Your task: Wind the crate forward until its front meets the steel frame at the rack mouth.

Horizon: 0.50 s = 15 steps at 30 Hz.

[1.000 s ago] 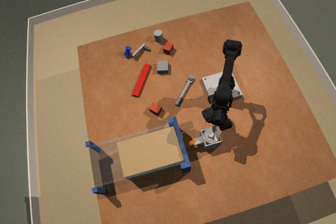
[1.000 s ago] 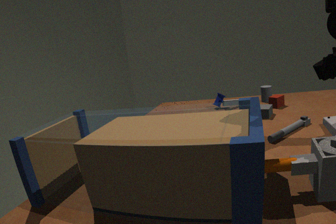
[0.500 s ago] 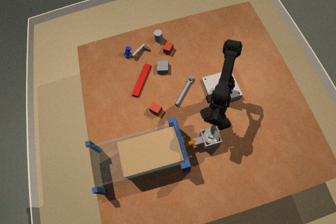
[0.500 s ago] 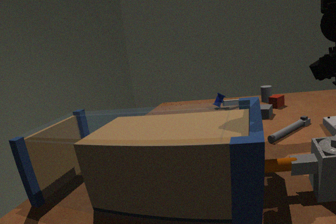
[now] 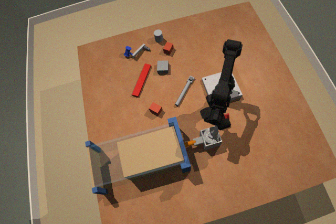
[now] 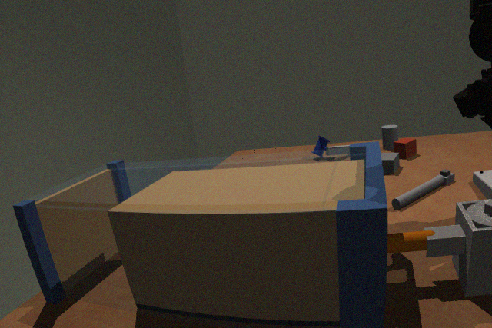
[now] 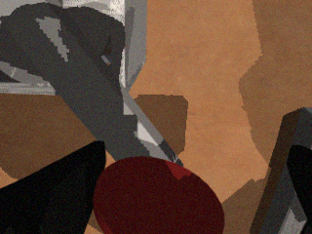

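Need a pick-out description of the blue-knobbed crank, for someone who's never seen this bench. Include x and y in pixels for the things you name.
On the brown bench mat [image 5: 260, 145], find the long red bar [image 5: 142, 80]. Just beyond its end farther from the blue-framed rack [image 5: 180, 145] [image 6: 373, 173] lies a bent grey crank [image 5: 138, 50] [image 6: 338, 147]. Its spool-shaped blue knob [image 5: 127, 51] [image 6: 320, 146] sets it apart from the plain grey cylinder [image 5: 158, 35] [image 6: 390, 137] and red block [image 5: 168, 48] [image 6: 404, 148] nearby.
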Each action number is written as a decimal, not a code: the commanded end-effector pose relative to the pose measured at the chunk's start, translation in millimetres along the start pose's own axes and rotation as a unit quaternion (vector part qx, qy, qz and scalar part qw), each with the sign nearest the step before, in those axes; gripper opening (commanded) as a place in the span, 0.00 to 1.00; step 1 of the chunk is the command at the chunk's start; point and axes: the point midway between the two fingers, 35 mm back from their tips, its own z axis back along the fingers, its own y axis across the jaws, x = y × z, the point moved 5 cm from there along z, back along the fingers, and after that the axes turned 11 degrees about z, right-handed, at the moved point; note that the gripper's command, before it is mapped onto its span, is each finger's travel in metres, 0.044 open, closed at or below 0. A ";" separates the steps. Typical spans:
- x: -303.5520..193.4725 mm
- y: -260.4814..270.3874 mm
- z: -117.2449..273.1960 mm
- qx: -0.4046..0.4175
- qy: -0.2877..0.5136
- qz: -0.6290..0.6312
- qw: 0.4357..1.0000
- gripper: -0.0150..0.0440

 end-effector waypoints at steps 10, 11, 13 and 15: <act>-1.7 1.6 63.3 0.000 0.000 0.000 1.000 1.00; -1.9 1.5 64.7 0.000 0.000 0.000 1.000 1.00; -1.9 1.5 64.7 0.000 0.000 0.000 1.000 1.00; -1.9 1.5 64.7 0.000 0.000 0.000 1.000 1.00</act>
